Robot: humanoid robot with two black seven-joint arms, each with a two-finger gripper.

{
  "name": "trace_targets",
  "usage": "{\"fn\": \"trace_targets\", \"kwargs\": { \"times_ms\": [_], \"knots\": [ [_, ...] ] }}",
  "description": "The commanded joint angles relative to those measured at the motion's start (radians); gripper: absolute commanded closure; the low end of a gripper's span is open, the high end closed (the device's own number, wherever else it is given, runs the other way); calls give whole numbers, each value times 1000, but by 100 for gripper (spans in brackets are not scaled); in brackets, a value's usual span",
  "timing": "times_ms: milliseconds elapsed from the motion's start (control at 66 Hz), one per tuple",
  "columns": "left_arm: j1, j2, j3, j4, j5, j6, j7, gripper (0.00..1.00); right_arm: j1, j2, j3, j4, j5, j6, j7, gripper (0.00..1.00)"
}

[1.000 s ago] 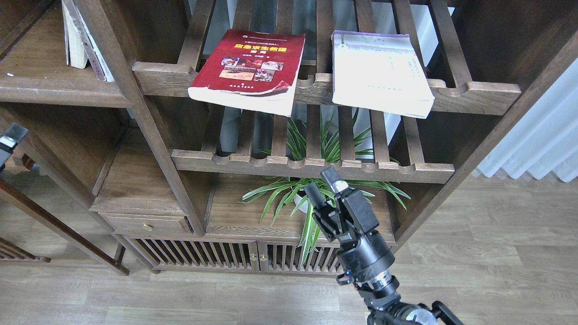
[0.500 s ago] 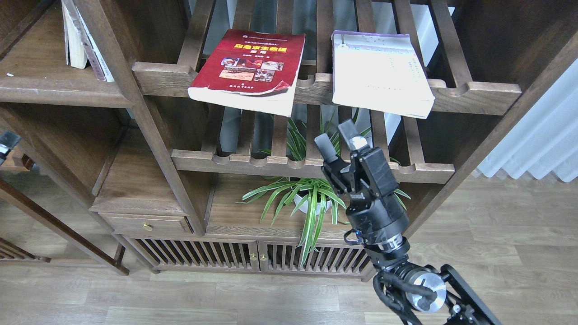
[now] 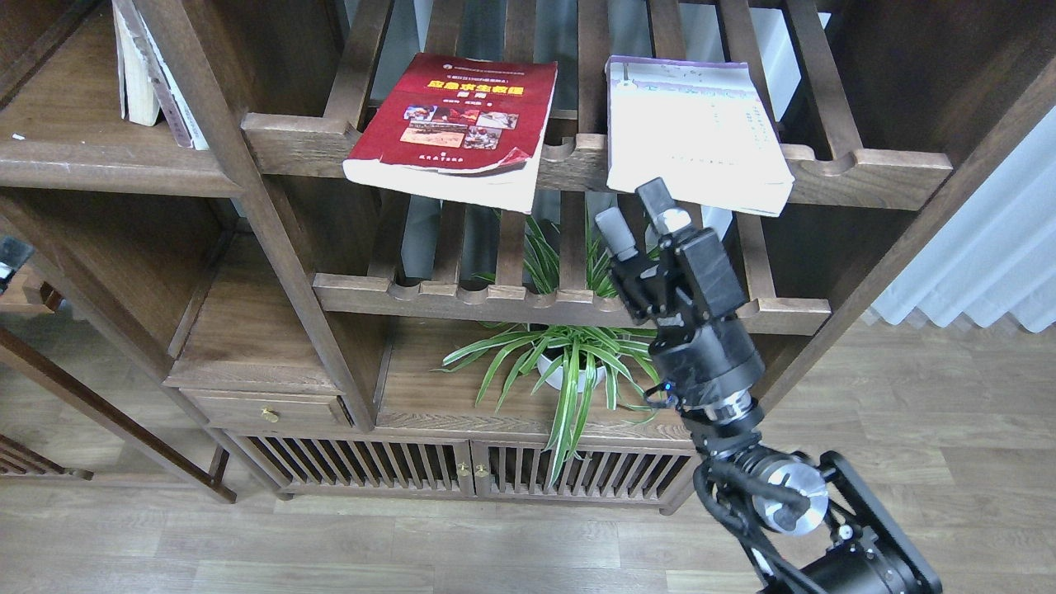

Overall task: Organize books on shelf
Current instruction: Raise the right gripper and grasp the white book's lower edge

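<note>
The red book (image 3: pixel 454 124) with a yellow title lies flat on the upper slatted rack, its front edge overhanging the rail. The white book (image 3: pixel 693 136) with a purple top strip lies to its right on the same rack, also overhanging. My right gripper (image 3: pixel 635 216) is open and empty, fingers pointing up, just below and in front of the white book's front left corner. The dark-grey book is out of view. The flat solid shelf (image 3: pixel 82 161) is at the upper left. Only a sliver of my left gripper (image 3: pixel 7 254) shows at the left edge.
A few pale books (image 3: pixel 153 70) stand on the flat shelf. A lower slatted rack (image 3: pixel 569 305) runs behind my right gripper. A spider plant in a white pot (image 3: pixel 561 371) stands below it. A drawer (image 3: pixel 264 408) and slatted cabinet doors are lower down.
My right gripper has risen up and to the right, from in front of the plant to just under the white book, still open. My left gripper has slid further off the left edge.
</note>
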Motion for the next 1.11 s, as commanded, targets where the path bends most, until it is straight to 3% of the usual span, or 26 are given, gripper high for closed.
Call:
{"fn": "trace_targets", "kwargs": {
  "times_ms": [0, 182, 424, 666, 772, 788, 909, 1090],
  "knots": [
    [0, 2, 0, 0, -1, 0, 0, 0, 24, -8, 32, -16, 1, -8, -3, 1],
    [-2, 4, -16, -1, -1, 0, -2, 0, 24, -34, 57, -21, 10, -11, -1, 7],
    [-3, 4, -22, -1, -1, 0, -2, 0, 21, -37, 59, -21, 53, -1, 3, 33],
    [-3, 5, -45, 0, -2, 0, -5, 0, 5, -38, 55, -21, 53, -4, -3, 44],
    [-2, 5, -48, 2, -5, 0, -6, 0, 4, -38, 57, -21, 60, -1, -3, 56],
    [-3, 5, -49, 2, -5, 0, -5, 0, -2, -37, 57, -21, 86, 4, -1, 70],
    [-3, 5, -49, 2, -5, 0, -5, 0, -11, -37, 49, -19, 145, 41, -3, 94],
    [-3, 8, -51, 2, -7, 0, -5, 0, -74, -46, 23, -13, 146, 90, -7, 95]
  ]
}}
